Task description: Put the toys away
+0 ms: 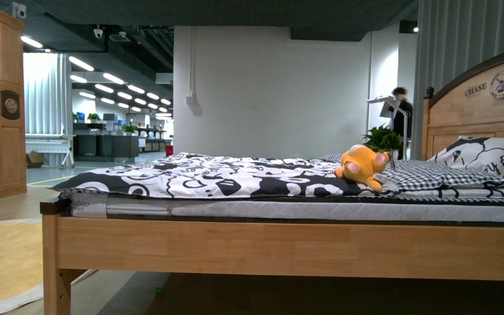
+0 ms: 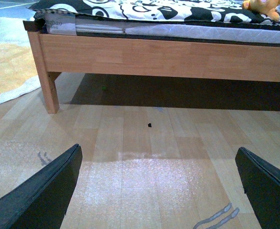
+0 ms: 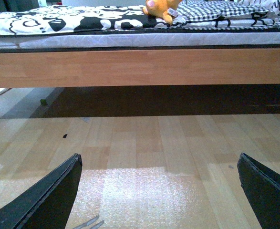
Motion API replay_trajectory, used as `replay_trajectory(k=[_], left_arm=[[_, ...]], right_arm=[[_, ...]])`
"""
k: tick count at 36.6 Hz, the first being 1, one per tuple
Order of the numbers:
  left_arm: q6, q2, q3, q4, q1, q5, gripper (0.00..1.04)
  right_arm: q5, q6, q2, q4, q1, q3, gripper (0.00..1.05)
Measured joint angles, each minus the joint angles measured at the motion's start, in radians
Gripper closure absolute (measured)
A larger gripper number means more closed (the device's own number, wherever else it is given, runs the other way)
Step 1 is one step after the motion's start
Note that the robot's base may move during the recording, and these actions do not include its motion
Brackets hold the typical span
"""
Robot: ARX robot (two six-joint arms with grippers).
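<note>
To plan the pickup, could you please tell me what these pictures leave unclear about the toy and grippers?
Plush toy: front view, too small to read its face.
Same toy, both wrist views: cut off by the top edge.
Left gripper, right gripper: only tips show; absent from front view.
Under the bed: dark shadow.

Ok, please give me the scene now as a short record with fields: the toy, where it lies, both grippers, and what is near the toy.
toy: orange-yellow plush animal
toy position: lying on the bed, where the black-and-white quilt meets the checked cover
near the toy: patterned pillow, by the headboard
left gripper: open, empty, facing the wooden floor in front of the bed
right gripper: open, empty, facing the same floor
task state: toy not yet picked up
</note>
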Motion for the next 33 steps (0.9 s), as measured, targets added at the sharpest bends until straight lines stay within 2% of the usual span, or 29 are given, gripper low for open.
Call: replay_trajectory(k=[33], left_arm=[[0.000, 0.000, 0.000, 0.000, 0.000, 0.000, 0.06]], right_arm=[[0.000, 0.000, 0.000, 0.000, 0.000, 0.000, 0.06]])
